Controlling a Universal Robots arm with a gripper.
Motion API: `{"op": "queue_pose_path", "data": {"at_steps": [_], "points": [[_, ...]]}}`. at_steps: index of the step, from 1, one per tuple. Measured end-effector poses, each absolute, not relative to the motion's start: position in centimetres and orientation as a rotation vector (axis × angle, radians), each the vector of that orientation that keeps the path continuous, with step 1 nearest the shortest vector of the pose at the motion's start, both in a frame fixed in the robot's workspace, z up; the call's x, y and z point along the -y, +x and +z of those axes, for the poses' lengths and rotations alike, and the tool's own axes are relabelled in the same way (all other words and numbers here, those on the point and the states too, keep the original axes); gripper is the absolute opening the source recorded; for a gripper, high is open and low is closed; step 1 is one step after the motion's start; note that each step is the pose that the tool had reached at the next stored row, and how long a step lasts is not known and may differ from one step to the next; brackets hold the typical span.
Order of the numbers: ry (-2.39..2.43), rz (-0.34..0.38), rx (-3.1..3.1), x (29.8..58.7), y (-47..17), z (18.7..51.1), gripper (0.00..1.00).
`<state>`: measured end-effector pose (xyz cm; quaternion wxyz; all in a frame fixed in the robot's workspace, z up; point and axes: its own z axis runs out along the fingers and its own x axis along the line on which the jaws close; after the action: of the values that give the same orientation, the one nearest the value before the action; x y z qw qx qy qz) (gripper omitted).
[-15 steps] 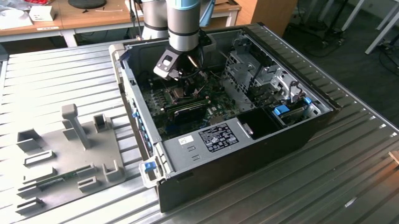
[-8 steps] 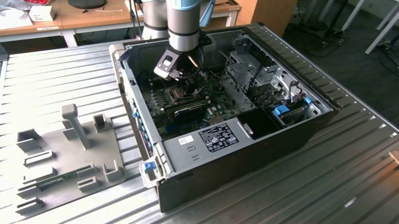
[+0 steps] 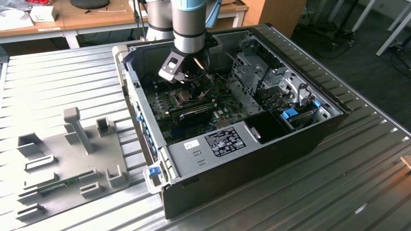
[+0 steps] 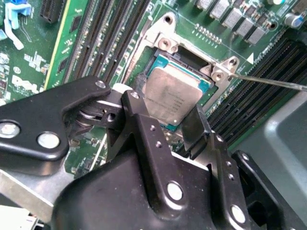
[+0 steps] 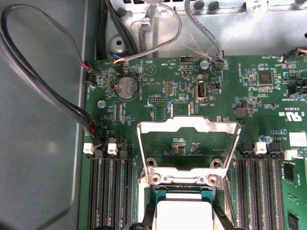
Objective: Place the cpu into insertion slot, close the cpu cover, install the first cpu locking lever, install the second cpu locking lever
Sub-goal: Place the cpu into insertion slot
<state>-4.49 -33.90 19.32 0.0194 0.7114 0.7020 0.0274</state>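
Exterior view: a computer case (image 3: 308, 139) lies open on a ridged metal table (image 3: 64, 82), with desks (image 3: 96, 19) behind. The gripper (image 4: 168, 120) pinches the cpu (image 4: 168, 96) at the insertion slot (image 4: 184, 60). Its fingers (image 4: 194, 127) hide one edge. The cpu cover (image 5: 189, 125) stands open.

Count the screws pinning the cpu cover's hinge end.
2: one screw and another at the open cpu cover's hinge corners, beside the cpu. Others may be hidden.

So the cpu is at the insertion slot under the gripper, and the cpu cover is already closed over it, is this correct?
Not fully. The cpu cover is open, swung back from the insertion slot, as the first wrist view shows. The cpu is at the slot under the gripper, as you say.
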Motion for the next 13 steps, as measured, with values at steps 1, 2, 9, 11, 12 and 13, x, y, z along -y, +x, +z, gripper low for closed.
{"op": "queue_pose_path", "data": {"at_steps": [1, 2, 9, 11, 12, 13], "points": [[2.208, 0.085, -2.179, 33.9, -4.5, 19.32, 0.54], [2.208, 0.085, -2.179, 33.91, -4.5, 19.32, 0.54], [2.208, 0.085, -2.178, 33.92, -4.5, 19.19, 0.54], [2.209, 0.085, -2.178, 33.92, -4.51, 19.18, 0.54], [2.209, 0.085, -2.178, 33.92, -4.5, 19.17, 0.54], [2.209, 0.086, -2.178, 33.92, -4.5, 19.16, 0.54]]}}
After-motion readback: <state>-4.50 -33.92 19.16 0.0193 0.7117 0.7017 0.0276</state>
